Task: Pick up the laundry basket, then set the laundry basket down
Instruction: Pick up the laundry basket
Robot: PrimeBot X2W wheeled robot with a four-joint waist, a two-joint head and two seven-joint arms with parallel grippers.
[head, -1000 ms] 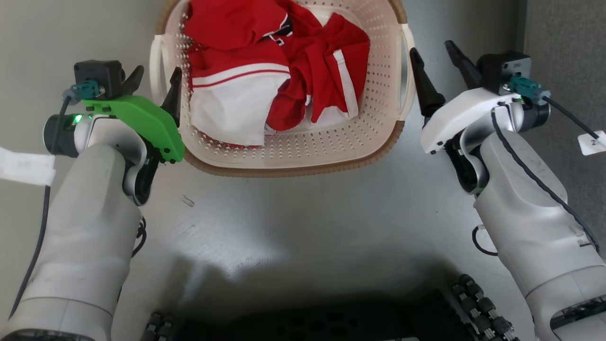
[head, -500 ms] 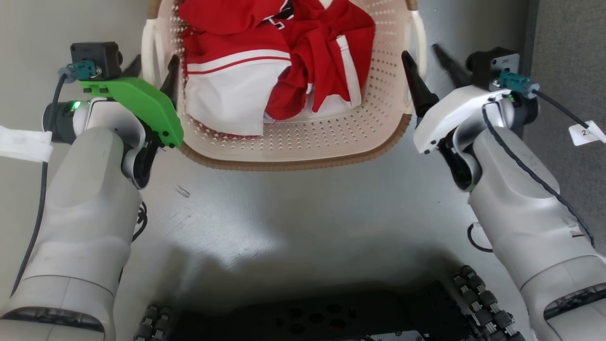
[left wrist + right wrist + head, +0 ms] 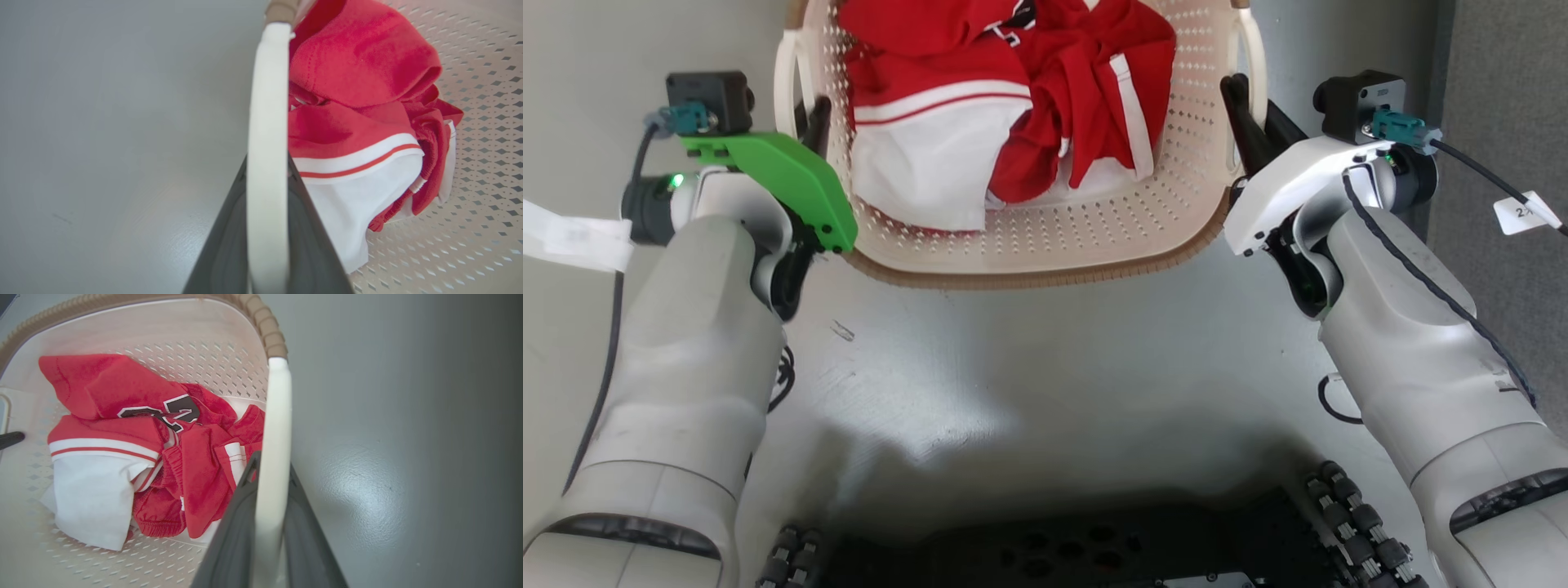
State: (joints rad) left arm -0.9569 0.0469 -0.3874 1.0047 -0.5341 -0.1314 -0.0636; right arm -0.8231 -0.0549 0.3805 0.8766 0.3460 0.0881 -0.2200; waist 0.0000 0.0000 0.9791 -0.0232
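Head view: nearest us sits our dark base (image 3: 1078,559) on the grey floor (image 3: 1029,359). Further out, the laundry basket (image 3: 1045,245) lies straight ahead between our arms, its far end cut off by the top edge. Our left gripper (image 3: 809,114) is closed tight on the left handle (image 3: 267,143); the left wrist view shows both fingers pressed against the white bar. Our right gripper (image 3: 1252,96) clamps the right handle (image 3: 273,457) likewise. Beyond them, red-and-white clothes (image 3: 1013,106) lie heaped inside. Whether the basket rests on the floor or hangs clear, we cannot tell.
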